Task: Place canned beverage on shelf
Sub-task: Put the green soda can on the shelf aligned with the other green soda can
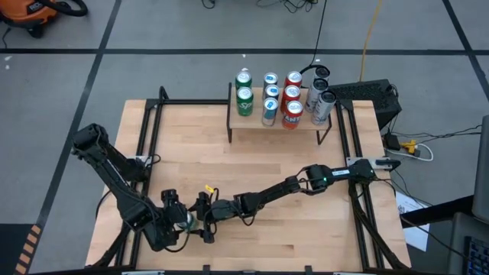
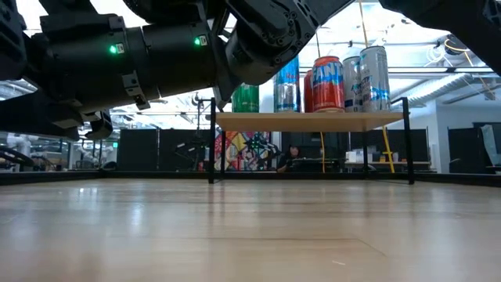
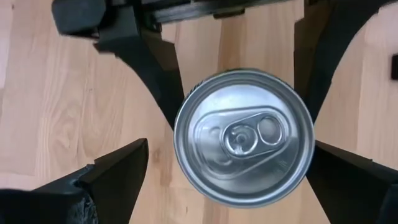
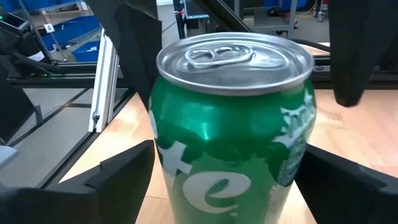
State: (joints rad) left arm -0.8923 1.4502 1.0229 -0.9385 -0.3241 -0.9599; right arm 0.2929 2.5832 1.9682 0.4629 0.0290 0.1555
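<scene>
A green can [image 1: 186, 220] with a silver top stands upright near the table's near left corner. It also shows in the left wrist view [image 3: 242, 137] and the right wrist view [image 4: 233, 124]. My right gripper [image 1: 197, 218] reaches across from the right and is shut on the can. My left gripper [image 1: 176, 223] points down over the can, open, with a finger on either side of it. The shelf [image 1: 275, 131] stands at the table's far edge and carries several cans [image 1: 279, 98]. In the low view the arms hide the green can. My right gripper pinches the can's side wall [image 4: 171, 163] between its two fingers [image 4: 124, 174], below the rim. The fingers come in about level from the table's right side. The can stands upright between them. Whether its bottom is on the table does not show.
Black frame rails [image 1: 145, 145] run along the table's left and right sides. The shelf board [image 2: 313, 121] has green, blue, red and silver cans along its top. Bare tabletop [image 1: 252, 168] lies between the grippers and the shelf.
</scene>
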